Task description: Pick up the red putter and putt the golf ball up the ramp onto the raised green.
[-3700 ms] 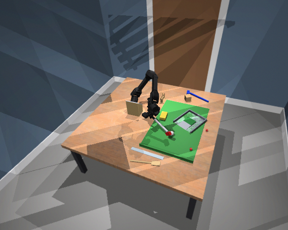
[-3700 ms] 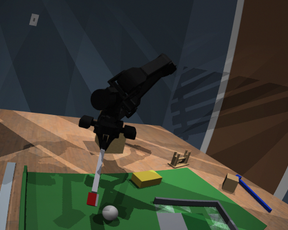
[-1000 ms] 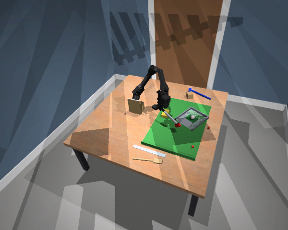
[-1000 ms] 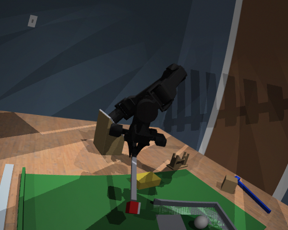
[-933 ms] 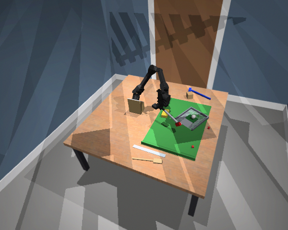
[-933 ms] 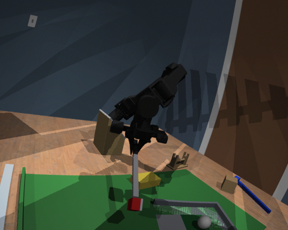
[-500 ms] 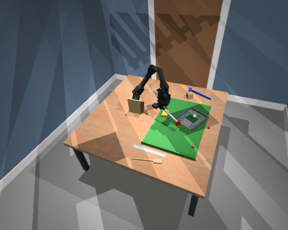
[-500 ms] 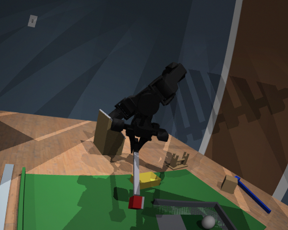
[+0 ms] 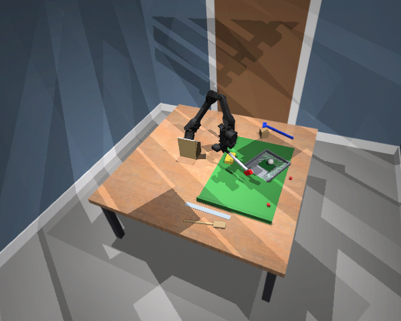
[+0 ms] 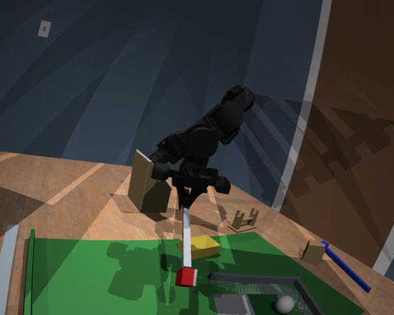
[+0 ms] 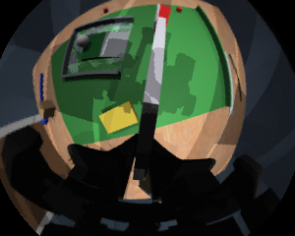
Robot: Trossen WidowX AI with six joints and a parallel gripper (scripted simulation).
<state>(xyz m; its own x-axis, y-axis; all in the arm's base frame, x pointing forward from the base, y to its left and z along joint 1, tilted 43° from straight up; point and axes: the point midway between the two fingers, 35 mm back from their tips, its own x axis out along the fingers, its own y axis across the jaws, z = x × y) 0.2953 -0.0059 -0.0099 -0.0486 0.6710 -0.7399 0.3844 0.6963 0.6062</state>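
Note:
My gripper (image 9: 225,150) (image 10: 186,205) (image 11: 143,137) is shut on the dark grip of the red putter. The putter's pale shaft (image 9: 238,160) (image 10: 186,237) (image 11: 155,64) slopes down and away from the fingers. Its red head (image 9: 248,172) (image 10: 185,277) (image 11: 164,12) is over the green mat, just outside the ramp's entry side. The white golf ball (image 9: 270,161) (image 10: 285,304) (image 11: 83,40) is on the dark raised green (image 10: 261,301) (image 11: 93,48), beyond the grey ramp (image 9: 256,170) (image 10: 229,303) (image 11: 119,44) and inside the grey border (image 10: 258,278) (image 11: 90,75). The head and ball are well apart.
A yellow block (image 9: 229,158) (image 10: 203,247) (image 11: 119,118) lies below the shaft. A tan panel (image 9: 187,148) (image 10: 139,183) stands near the arm's base. A wooden rack (image 10: 246,220) and a blue putter (image 9: 278,131) (image 10: 348,268) are farther back. A pale strip (image 9: 207,210) lies beside the mat.

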